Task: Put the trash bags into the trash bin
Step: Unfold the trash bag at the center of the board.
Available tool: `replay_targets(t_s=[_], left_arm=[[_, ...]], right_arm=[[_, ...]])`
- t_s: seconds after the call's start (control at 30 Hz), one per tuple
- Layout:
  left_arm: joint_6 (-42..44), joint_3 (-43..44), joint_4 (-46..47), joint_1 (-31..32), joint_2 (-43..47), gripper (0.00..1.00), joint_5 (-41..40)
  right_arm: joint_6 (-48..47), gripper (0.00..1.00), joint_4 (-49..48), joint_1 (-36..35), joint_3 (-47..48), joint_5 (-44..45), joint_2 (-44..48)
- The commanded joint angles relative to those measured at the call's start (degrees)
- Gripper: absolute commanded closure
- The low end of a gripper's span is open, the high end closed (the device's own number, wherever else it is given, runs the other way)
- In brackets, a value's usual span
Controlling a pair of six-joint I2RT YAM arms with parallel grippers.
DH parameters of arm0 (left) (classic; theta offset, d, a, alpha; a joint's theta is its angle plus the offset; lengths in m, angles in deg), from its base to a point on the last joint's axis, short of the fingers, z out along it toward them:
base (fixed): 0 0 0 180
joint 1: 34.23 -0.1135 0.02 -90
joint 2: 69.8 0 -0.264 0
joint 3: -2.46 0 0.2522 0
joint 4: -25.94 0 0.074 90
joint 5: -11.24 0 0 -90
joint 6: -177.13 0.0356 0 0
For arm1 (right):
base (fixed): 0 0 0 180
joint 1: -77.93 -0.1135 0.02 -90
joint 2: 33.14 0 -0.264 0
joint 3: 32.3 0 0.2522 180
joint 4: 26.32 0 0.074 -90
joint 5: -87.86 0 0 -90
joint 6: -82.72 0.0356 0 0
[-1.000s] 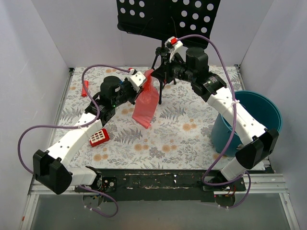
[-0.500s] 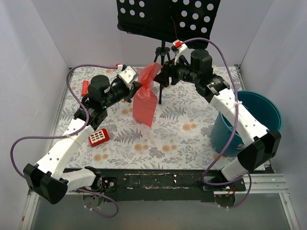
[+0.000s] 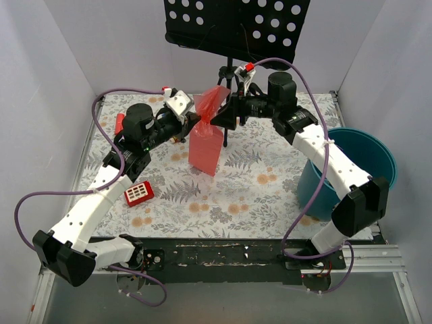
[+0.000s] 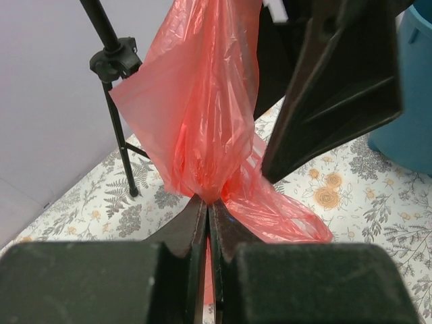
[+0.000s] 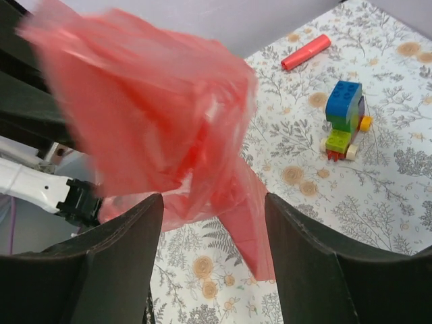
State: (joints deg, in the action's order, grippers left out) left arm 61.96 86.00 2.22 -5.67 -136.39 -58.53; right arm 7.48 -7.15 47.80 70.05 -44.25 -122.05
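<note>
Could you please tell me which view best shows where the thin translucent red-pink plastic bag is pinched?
The left wrist view: the left gripper clamps the bag at its gathered neck, close up. The top view shows the whole bag, small; the right wrist view shows it blurred.

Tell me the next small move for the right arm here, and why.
Probably close the right gripper on the loose top of the trash bag. Its fingers stand open with the film bunched just ahead between them, while the left gripper is shut on the bag's pinched waist, holding it up. A second grip would likely steady the floppy film for carrying to the trash bin.
</note>
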Motion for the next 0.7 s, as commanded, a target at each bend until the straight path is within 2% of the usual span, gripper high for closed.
replay_targets(t_s=[0.0,0.07,0.1,0.13,0.17,0.23,0.47,0.67], left_arm=[[-0.3,2.9,0.5,-0.3,0.1,1.0,0.8],[-0.1,3.2,0.6,-0.3,0.1,1.0,0.5],[0.0,3.3,0.4,-0.3,0.1,1.0,0.4],[0.2,3.3,0.3,-0.3,0.1,1.0,0.3],[0.3,3.2,0.0,-0.3,0.1,1.0,0.2],[0.6,2.8,-0.1,-0.3,0.4,1.0,-0.4],[3.4,-1.7,0.0,-0.3,2.2,1.0,-10.1],[4.3,-5.8,-0.2,-1.0,4.9,1.0,-13.0]], right_arm=[[2.5,0.33,-4.6,0.0,2.8,-2.7,-2.9],[2.9,0.42,-4.8,0.0,2.6,-3.2,-3.6],[3.0,0.51,-4.9,0.0,2.5,-3.4,-3.6],[3.2,0.63,-6.7,0.0,2.3,-3.6,-3.6],[3.3,0.79,-7.2,0.0,2.0,-3.9,-3.4],[3.0,0.98,-8.0,0.0,1.6,-3.7,-2.9],[0.0,0.99,-0.4,2.8,-0.8,5.9,0.7],[-2.6,0.99,4.0,6.1,-4.3,12.3,3.9]])
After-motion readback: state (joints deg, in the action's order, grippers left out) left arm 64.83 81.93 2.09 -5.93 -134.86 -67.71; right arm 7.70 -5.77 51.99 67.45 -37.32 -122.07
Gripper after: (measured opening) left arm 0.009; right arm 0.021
